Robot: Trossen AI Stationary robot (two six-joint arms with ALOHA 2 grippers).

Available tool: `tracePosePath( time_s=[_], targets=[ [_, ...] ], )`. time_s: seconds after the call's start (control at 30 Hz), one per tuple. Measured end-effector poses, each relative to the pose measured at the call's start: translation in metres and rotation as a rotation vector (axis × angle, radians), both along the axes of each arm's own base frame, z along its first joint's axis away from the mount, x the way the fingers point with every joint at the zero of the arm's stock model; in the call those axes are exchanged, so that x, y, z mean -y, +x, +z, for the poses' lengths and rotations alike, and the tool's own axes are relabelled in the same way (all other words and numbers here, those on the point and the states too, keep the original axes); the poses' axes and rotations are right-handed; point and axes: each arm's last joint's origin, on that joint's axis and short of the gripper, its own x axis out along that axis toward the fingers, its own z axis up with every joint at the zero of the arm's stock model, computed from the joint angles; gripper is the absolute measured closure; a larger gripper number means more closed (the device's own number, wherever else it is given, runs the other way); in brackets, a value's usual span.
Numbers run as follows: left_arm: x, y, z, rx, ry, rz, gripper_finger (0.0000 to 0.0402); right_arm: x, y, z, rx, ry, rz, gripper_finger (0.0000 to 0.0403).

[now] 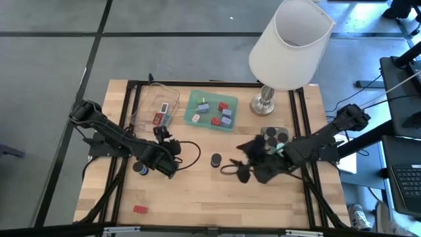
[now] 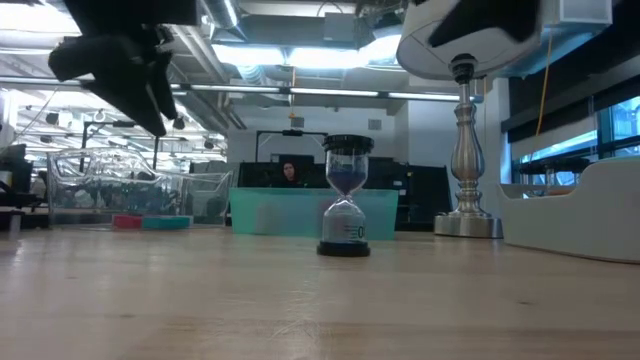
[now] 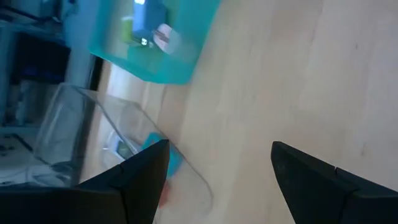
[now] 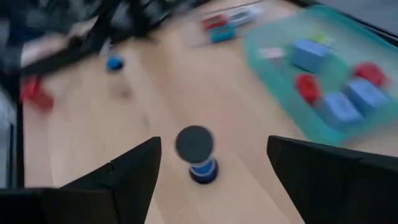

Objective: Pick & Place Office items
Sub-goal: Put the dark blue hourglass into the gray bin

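Grippers both hang partly open with nothing in them: left gripper point(image 1: 172, 146) by the clear tray point(image 1: 152, 105), right gripper point(image 1: 245, 160) near the hourglass point(image 1: 216, 160). We see most blocks point(image 1: 216, 121) in the green tray point(image 1: 193, 108), one red block point(image 1: 139, 210) on the table's near left.

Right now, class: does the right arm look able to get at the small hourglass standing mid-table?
Probably yes. The right gripper is open and faces the hourglass, which stands upright, with only bare wood between them. The left gripper is off to the side.
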Motion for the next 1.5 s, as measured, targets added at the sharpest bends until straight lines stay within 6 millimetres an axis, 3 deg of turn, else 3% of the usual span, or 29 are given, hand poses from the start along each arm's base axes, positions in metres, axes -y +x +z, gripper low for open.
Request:
tracePosePath(
  time_s=[0.2,0.33,0.57,0.8,1.13,1.5],
  targets=[
    [0.001,0.0,-0.001,-0.006,-0.04,0.007,0.0123,-0.01,0.04,-0.02,-0.07,-0.136,0.396,0.0107],
    [0.001,0.0,-0.001,-0.009,-0.038,0.002,0.0123,-0.015,0.06,-0.031,-0.011,-0.176,0.513,0.0103],
    [0.001,0.0,-0.001,-0.01,-0.047,0.007,0.0123,0.007,0.08,-0.051,-0.095,-0.242,0.511,0.0062],
    [0.001,0.0,-0.001,-0.014,-0.045,0.002,0.0123,0.027,0.089,-0.056,-0.125,-0.24,0.51,0.003],
    [0.001,0.0,-0.001,-0.014,-0.044,0.0,0.0123,0.049,0.097,-0.065,-0.152,-0.059,0.456,0.0027],
    [0.001,0.0,-0.001,-0.015,-0.045,0.0,0.0123,0.05,0.105,-0.1,-0.261,-0.028,0.475,0.0029]
  ],
)
